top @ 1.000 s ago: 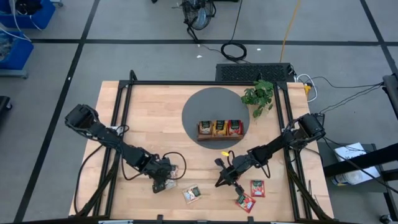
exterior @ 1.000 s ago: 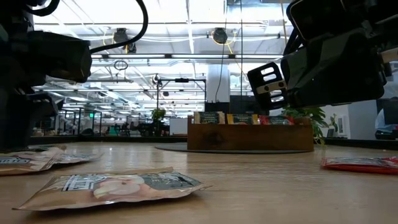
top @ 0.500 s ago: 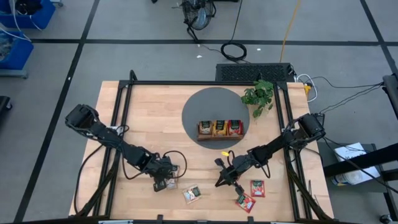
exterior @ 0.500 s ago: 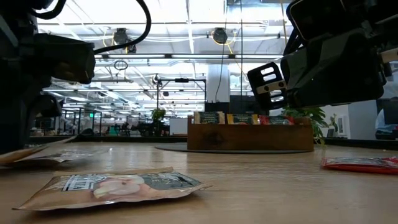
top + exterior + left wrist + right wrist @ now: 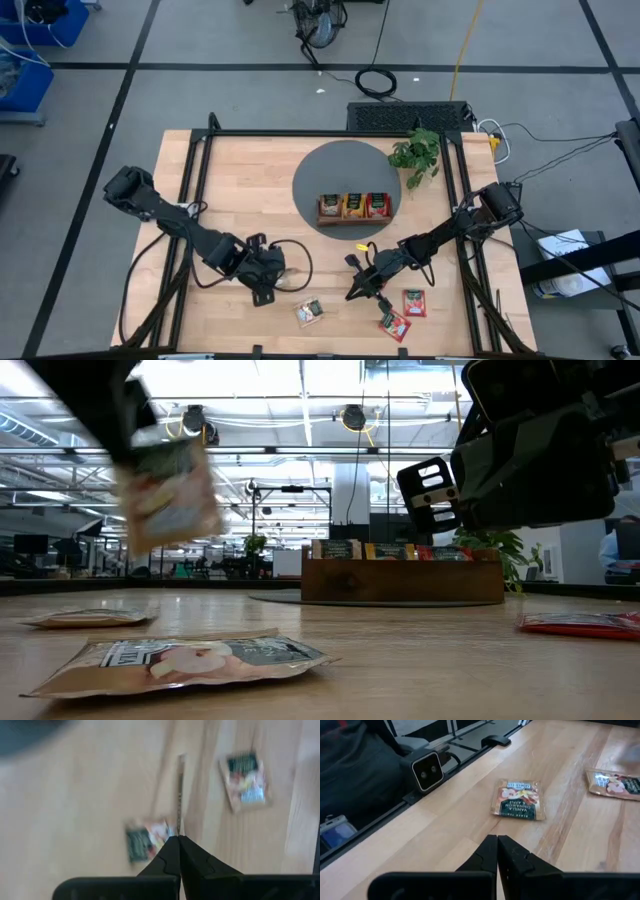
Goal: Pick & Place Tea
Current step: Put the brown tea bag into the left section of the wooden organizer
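My left gripper (image 5: 264, 292) hangs over the table's near left part, shut on a pale beige tea sachet (image 5: 165, 490). The left wrist view shows that sachet edge-on (image 5: 180, 795). A second beige sachet (image 5: 145, 840) lies flat on the wood below it, and a third (image 5: 309, 311) lies nearer the front edge. My right gripper (image 5: 355, 291) waits low over the near middle, shut on nothing, with that third sachet (image 5: 518, 800) lying ahead of it. Two red sachets (image 5: 414, 302) (image 5: 393, 324) lie at the near right. My left gripper pinches the beige sachet by one edge (image 5: 179, 829) between its two fingertips. The fingers slant steeply down from above. The sachet hangs below them, slightly tilted and clear of the table.
A wooden tray (image 5: 354, 218) with rows of sachets stands on a dark round mat (image 5: 320, 170) at the table's far middle. A small green plant (image 5: 417, 152) stands to its right. Bare wood lies between the tray and the grippers.
My left gripper has shut on a beige sachet and then risen, tipping as it went. The sachet has come off the wood and now hangs clear. The sachet next to it has stayed on the table.
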Robot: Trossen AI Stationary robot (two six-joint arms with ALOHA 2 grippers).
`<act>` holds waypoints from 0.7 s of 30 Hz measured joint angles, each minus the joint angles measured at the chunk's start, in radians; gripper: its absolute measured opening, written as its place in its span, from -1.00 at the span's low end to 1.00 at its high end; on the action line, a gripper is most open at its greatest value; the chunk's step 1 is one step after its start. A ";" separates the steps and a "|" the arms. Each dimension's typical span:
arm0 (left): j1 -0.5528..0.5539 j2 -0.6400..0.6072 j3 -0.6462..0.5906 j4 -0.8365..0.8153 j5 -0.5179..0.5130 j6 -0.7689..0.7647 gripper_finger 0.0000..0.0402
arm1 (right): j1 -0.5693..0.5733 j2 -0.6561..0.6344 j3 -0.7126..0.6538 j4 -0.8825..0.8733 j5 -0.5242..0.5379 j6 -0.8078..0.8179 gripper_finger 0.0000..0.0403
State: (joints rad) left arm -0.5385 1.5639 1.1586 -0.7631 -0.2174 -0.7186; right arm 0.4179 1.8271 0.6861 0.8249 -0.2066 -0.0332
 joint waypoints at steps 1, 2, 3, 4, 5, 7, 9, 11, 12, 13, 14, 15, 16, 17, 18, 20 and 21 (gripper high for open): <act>0.003 0.000 0.030 -0.024 -0.021 0.010 -0.99 | 0.000 0.000 0.000 0.003 0.000 0.009 -1.00; 0.008 -0.001 0.056 -0.045 -0.042 0.026 -0.99 | 0.000 0.000 0.000 0.007 0.000 0.017 -1.00; 0.014 -0.002 0.077 -0.062 -0.062 0.045 -0.99 | 0.000 0.000 0.000 0.009 0.000 0.022 -1.00; 0.023 -0.002 0.094 -0.074 -0.078 0.065 -0.99 | 0.000 0.000 0.000 0.012 0.000 0.023 -1.00; 0.034 -0.002 0.108 -0.075 -0.088 0.090 -0.99 | 0.000 -0.002 0.000 0.015 0.000 0.022 -1.00; 0.069 -0.002 0.127 -0.065 -0.105 0.148 -0.99 | 0.000 -0.023 0.000 -0.015 0.000 0.022 -1.00; 0.115 0.000 0.134 -0.041 -0.111 0.212 -0.99 | 0.000 -0.054 0.000 -0.069 0.000 0.022 -1.00; 0.166 0.008 0.141 -0.002 -0.104 0.288 -0.99 | 0.003 -0.095 -0.012 -0.136 0.000 0.028 -1.00; 0.192 0.012 0.143 0.016 -0.094 0.325 -0.99 | 0.007 -0.116 -0.020 -0.159 0.000 0.037 -1.00; 0.219 0.017 0.148 0.025 -0.082 0.364 -0.99 | 0.011 -0.134 -0.029 -0.169 0.000 0.045 -1.00; 0.246 0.021 0.155 0.032 -0.067 0.398 -1.00 | 0.018 -0.156 -0.042 -0.179 0.000 0.049 -1.00; 0.272 0.028 0.161 0.037 -0.057 0.424 -1.00 | 0.027 -0.180 -0.058 -0.188 -0.002 0.052 -1.00; 0.298 0.037 0.169 0.041 -0.050 0.445 -1.00 | 0.034 -0.197 -0.073 -0.188 -0.003 0.052 -1.00; 0.322 0.045 0.178 0.043 -0.048 0.463 -1.00 | 0.041 -0.211 -0.086 -0.183 -0.001 0.052 -1.00; 0.342 0.055 0.187 0.040 -0.047 0.477 -1.00 | 0.049 -0.230 -0.103 -0.184 0.006 0.052 -1.00; 0.377 0.083 0.215 0.024 -0.053 0.499 -1.00 | 0.061 -0.260 -0.135 -0.188 0.046 0.052 -1.00; 0.390 0.099 0.234 0.023 -0.060 0.513 -1.00 | 0.063 -0.270 -0.149 -0.183 0.064 0.052 -1.00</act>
State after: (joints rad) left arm -0.1481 1.6627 1.3928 -0.7406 -0.2777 -0.2058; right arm 0.4811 1.5572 0.5367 0.6417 -0.1427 0.0185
